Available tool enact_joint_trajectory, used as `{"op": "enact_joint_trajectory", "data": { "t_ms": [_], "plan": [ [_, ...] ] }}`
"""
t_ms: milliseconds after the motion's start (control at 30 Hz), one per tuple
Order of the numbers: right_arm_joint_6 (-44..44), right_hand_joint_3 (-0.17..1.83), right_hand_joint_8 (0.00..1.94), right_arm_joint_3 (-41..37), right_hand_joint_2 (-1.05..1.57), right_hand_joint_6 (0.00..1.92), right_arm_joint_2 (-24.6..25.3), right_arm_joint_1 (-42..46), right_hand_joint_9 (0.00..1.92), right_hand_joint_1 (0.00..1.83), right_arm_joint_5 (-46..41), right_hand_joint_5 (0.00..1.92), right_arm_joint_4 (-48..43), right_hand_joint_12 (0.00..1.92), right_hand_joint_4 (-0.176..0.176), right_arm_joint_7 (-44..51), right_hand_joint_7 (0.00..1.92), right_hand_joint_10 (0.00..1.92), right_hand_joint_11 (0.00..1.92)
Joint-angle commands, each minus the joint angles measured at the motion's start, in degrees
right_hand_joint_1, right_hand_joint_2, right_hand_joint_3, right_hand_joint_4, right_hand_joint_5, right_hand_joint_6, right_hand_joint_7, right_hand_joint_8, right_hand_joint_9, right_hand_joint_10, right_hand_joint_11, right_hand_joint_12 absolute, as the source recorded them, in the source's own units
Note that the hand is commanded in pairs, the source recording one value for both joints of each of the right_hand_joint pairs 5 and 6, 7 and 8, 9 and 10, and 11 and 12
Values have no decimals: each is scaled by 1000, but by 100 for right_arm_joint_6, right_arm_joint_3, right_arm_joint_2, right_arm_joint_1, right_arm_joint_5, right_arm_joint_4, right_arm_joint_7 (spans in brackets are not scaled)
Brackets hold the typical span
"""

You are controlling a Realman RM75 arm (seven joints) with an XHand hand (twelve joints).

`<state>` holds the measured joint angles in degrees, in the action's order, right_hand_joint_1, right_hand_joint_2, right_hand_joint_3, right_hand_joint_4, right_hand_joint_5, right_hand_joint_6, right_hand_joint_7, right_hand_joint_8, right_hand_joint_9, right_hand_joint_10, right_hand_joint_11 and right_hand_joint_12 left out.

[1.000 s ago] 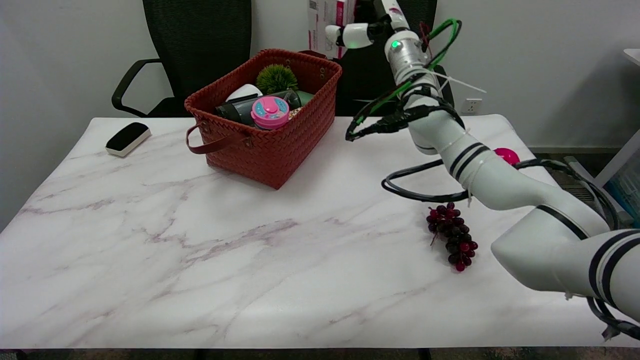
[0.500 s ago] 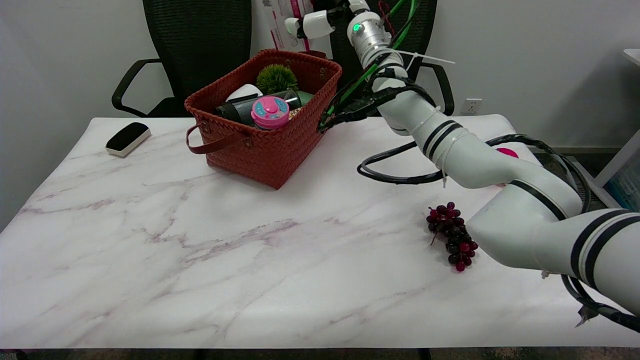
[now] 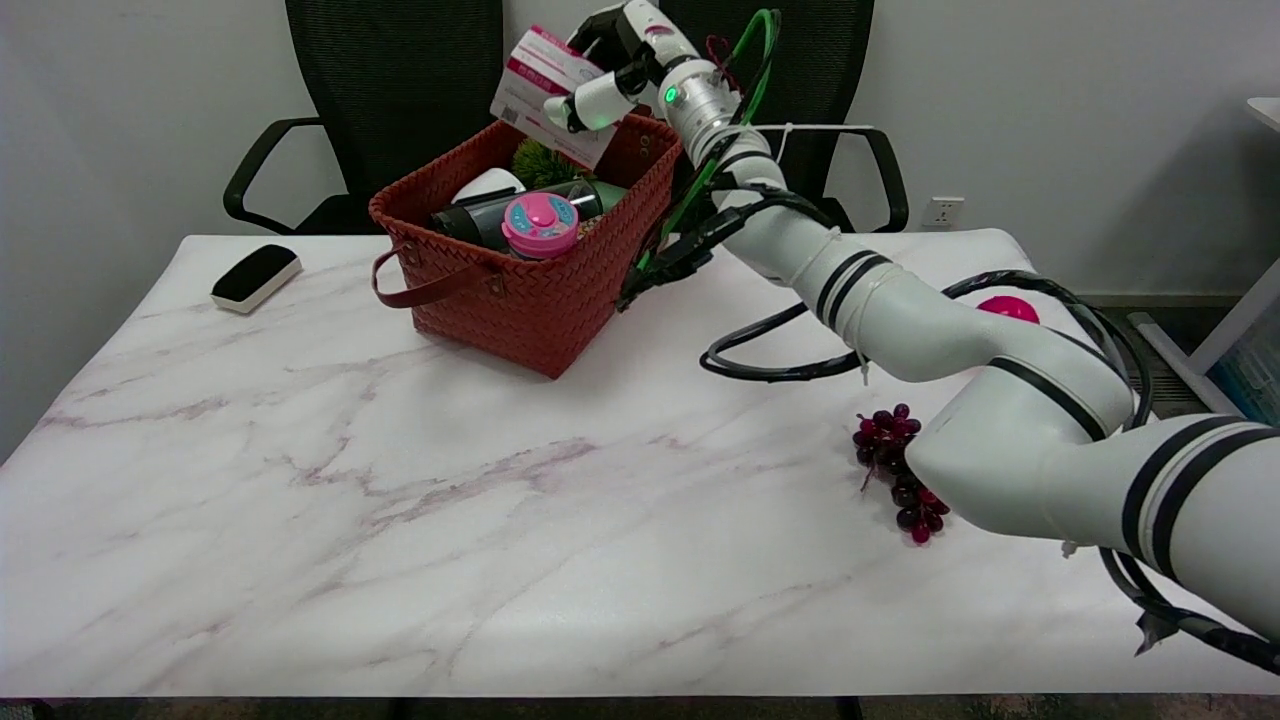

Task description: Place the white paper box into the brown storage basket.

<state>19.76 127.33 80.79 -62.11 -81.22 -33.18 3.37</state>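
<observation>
A marble-patterned bench seen from above its near edge, with two black office chairs behind its far edge. Near the far edge, left of centre, stands the brown storage basket, woven, with a strap handle on its near-left side. It is already crowded: a dark bottle, a round pink toy, something white and a green tuft all show above the rim. The right arm reaches in from the lower right and stretches across the bench to the basket's far-right corner. Its robot hand is clamped on the white paper box, a white box with pink stripes — held in the air, tilted, its lower edge just above the basket's far rim and over the opening. The tilt looks meant to slip the box into the little free room at the back of the basket, so the task seems close to its release, though the box is not yet inside. Elsewhere on the bench: a black and white eraser-like block near the far-left corner, a bunch of dark red grapes towards the right edge, partly hidden by the arm, and a pink object behind the arm.
</observation>
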Motion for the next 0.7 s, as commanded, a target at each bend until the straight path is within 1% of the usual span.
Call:
{"op": "enact_joint_trajectory", "data": {
  "t_ms": [33,400,500,533,567,633,700],
  "plan": [
    [-213,797,851,155,385,723,245,191,694,1190,525,723,597,608,0,-13,851,694,608],
    [-241,784,852,346,385,730,277,154,695,1185,640,730,702,591,0,-13,852,695,591],
    [-241,846,773,346,293,715,264,175,643,1180,772,715,649,513,0,-13,773,643,513],
    [-241,894,701,346,216,694,256,183,624,1177,798,694,623,463,0,-13,701,624,463],
    [-241,945,639,346,127,646,248,191,591,1171,804,646,611,467,0,-13,639,591,467],
    [-241,973,601,346,-16,509,232,194,542,1143,804,509,582,445,0,-13,601,542,445],
    [-233,954,558,346,-73,398,229,194,463,1127,804,398,571,410,0,-13,558,463,410]
  ]
}}
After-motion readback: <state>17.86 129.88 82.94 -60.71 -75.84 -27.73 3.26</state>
